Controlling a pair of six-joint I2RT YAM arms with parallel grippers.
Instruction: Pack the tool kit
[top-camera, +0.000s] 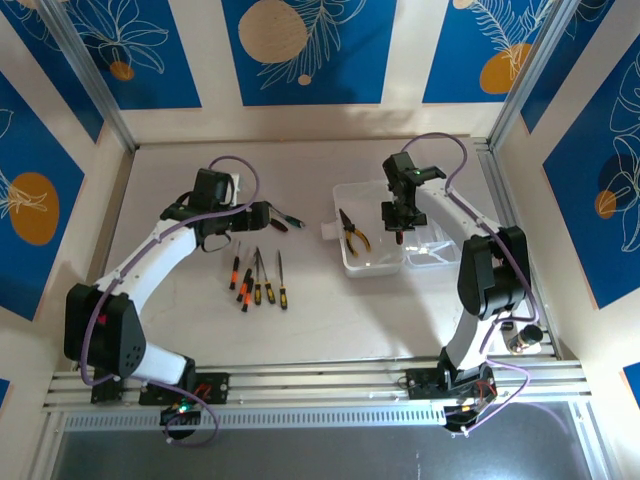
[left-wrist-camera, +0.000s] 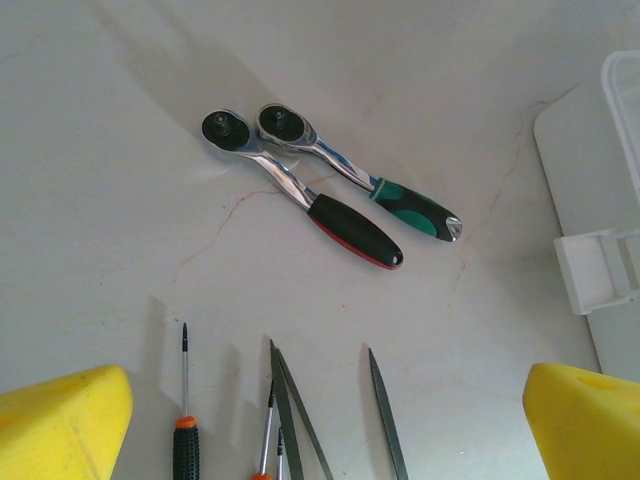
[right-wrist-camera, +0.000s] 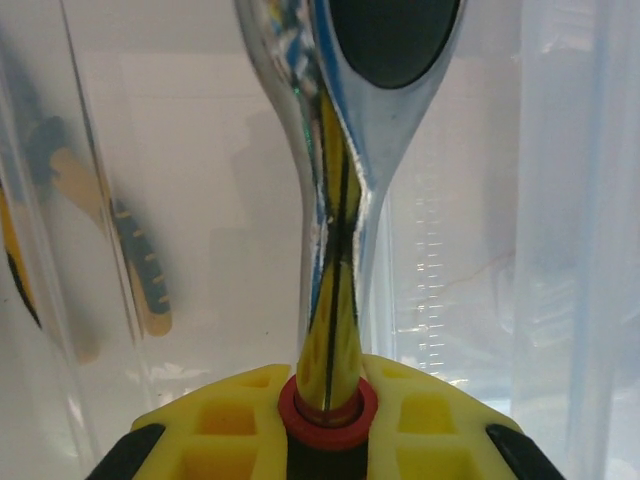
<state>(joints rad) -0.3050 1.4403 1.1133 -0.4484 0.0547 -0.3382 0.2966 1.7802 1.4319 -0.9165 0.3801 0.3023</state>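
The clear tool kit case (top-camera: 372, 262) lies open right of centre, with the yellow-handled pliers (top-camera: 353, 232) inside it. My right gripper (top-camera: 397, 218) hangs over the case, shut on a chrome wrench (right-wrist-camera: 335, 250) at its red collar (right-wrist-camera: 327, 408). The pliers (right-wrist-camera: 140, 275) show blurred through the plastic. My left gripper (top-camera: 268, 215) stands open above the table. Two more wrenches lie ahead of it: one with a black and red handle (left-wrist-camera: 300, 190), one with a green handle (left-wrist-camera: 372, 185). Several screwdrivers (top-camera: 256, 280) lie in a row; their tips (left-wrist-camera: 275, 400) sit between my yellow fingers (left-wrist-camera: 60, 425).
The case's white latch (left-wrist-camera: 598, 270) and its lid edge (left-wrist-camera: 590, 140) lie at the right of the left wrist view. A small round metal object (top-camera: 522, 340) sits near the right arm's base. Aluminium rails (top-camera: 320, 380) run along the near edge.
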